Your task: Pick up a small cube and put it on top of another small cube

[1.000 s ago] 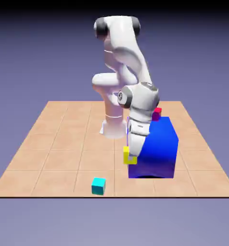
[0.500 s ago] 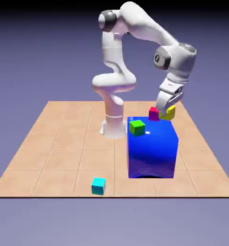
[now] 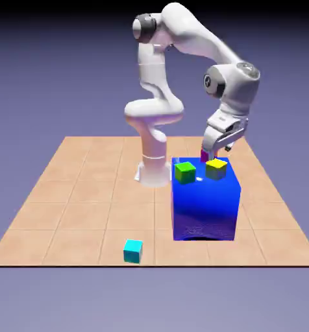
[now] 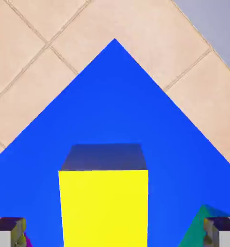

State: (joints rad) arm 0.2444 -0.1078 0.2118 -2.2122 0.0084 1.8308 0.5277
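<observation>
Currently catalogued, near to far:
Cyan cube (image 3: 133, 250): alone on the tabletop (image 3: 73, 207), near its front edge.
Blue block (image 3: 206, 204): large, carrying the small cubes on top.
Green cube (image 3: 185, 171): on the block's top, toward the exterior view's left.
Yellow cube (image 3: 216, 168): resting on the block's top, beside the green cube.
Gripper (image 3: 215, 151): just above the yellow cube, fingers spread, holding nothing.
Red cube (image 3: 204, 155): behind the gripper, mostly hidden.

yellow cube (image 3: 216, 168) upright on blue block (image 3: 206, 207), green cube (image 3: 185, 172) beside
</observation>
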